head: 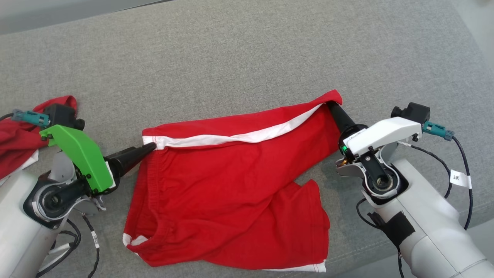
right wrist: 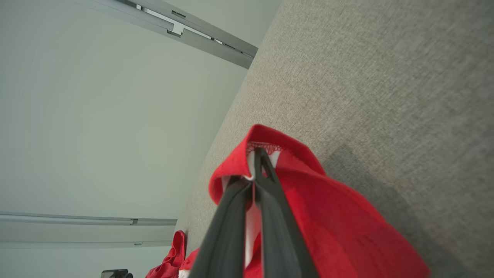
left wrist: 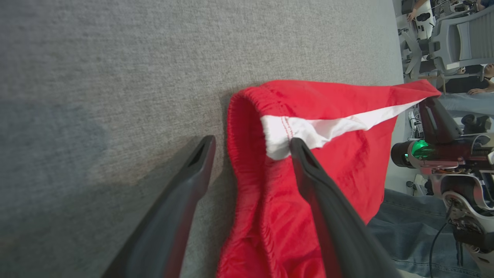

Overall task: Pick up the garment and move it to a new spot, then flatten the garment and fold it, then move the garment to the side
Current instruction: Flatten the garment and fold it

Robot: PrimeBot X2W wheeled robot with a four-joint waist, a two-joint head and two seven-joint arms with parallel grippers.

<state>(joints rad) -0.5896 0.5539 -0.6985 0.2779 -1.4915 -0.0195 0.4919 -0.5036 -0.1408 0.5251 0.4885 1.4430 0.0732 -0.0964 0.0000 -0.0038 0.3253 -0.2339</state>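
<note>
The garment (head: 231, 185) is a pair of red shorts with a white side stripe, lying crumpled on the grey cloth surface (head: 239, 58). My right gripper (head: 332, 108) is shut on its upper right corner and holds that corner slightly raised. The right wrist view shows the two fingers pinched together on the red hem (right wrist: 257, 162). My left gripper (head: 148, 148) is open at the garment's upper left corner. In the left wrist view the elastic waistband (left wrist: 247, 127) runs between the spread fingers of the left gripper (left wrist: 251, 148), one finger lying against the white stripe.
A second red cloth (head: 15, 139) lies at the left edge behind my left arm. The grey surface stretches bare toward the back. In the left wrist view, a person's jeans (left wrist: 405, 216) and office chairs (left wrist: 459, 34) lie beyond the surface's edge.
</note>
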